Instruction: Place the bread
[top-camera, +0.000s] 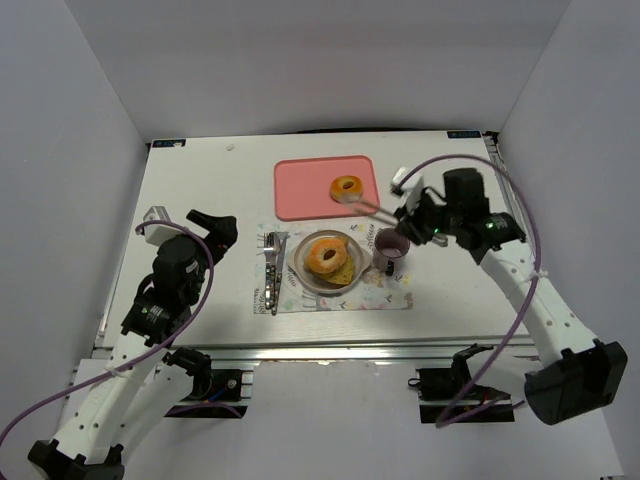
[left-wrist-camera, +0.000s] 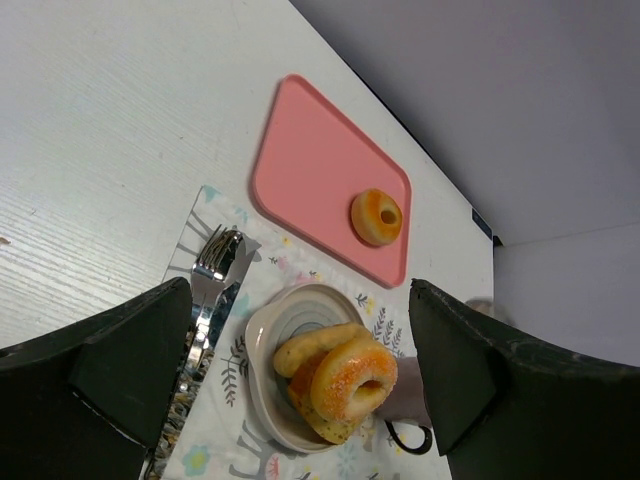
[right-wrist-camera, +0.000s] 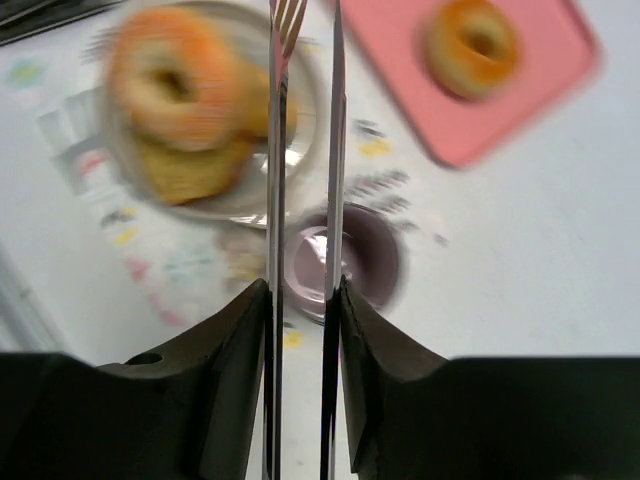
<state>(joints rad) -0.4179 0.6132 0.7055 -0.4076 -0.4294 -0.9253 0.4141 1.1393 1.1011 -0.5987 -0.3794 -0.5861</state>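
One ring-shaped bread piece (top-camera: 347, 187) lies on the pink tray (top-camera: 300, 185); it also shows in the left wrist view (left-wrist-camera: 377, 216) and, blurred, in the right wrist view (right-wrist-camera: 472, 45). A second ring (top-camera: 326, 254) sits on oval slices on the white plate (top-camera: 303, 268), also seen in the wrist views (left-wrist-camera: 352, 375) (right-wrist-camera: 175, 75). My right gripper (top-camera: 408, 218) (right-wrist-camera: 303, 290) is shut on metal tongs (top-camera: 372, 207) (right-wrist-camera: 275, 150). The tongs hold nothing and reach toward the tray's ring. My left gripper (top-camera: 215, 232) (left-wrist-camera: 300, 340) is open and empty, left of the plate.
A purple mug (top-camera: 390, 250) (right-wrist-camera: 345, 260) stands right of the plate on a patterned placemat (top-camera: 385, 295). A fork and knife (top-camera: 272, 265) (left-wrist-camera: 210, 290) lie on the mat's left side. White walls enclose the table on three sides.
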